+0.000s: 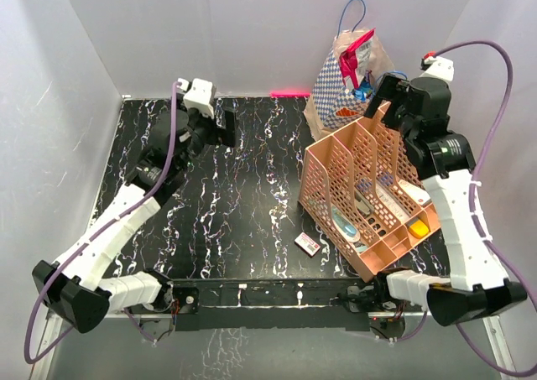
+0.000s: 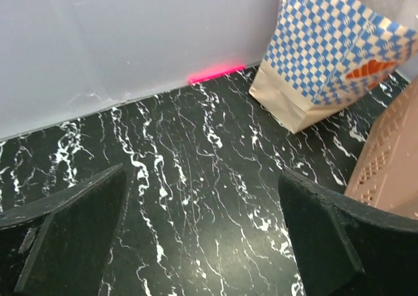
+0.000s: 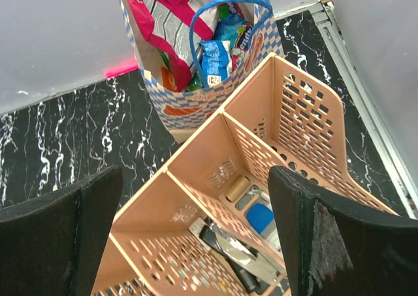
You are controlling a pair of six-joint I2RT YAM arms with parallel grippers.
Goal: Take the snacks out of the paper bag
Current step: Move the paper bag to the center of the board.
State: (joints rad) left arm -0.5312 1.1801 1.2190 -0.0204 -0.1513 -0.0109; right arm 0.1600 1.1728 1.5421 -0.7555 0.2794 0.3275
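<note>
Right gripper: wide open and holding nothing, its black fingers spread far apart. It hangs over the far end of the rack, on the near side of the bag, and I can't see it touching anything.

Left gripper: same deal, gaping wide and empty. It's high over bare tabletop at the far left-centre, pointed toward the bag but well apart from it.

Under the right gripper: a peach-coloured perforated plastic file rack, sitting at an angle on the right side of the table. There's small stuff in its compartments (something blue, something orange), too small to name.

Paper bag: a blue-and-white checkered paper bag with a tan base and an orange mark on its side, upright at the far right just beyond the rack. Can't tell if the two touch. The blue cord handles stick up.

Snacks: glossy colourful packets, all inside the bag. A pink-red bag pokes out of the top on the left, and a blue packet is beside it.

Small box: a white-and-pink box lies flat just left of the rack's near corner.

Table: a black marble-look tabletop with white veins.

Far wall: a bright pink strip runs along its foot, left of the bag.
</note>
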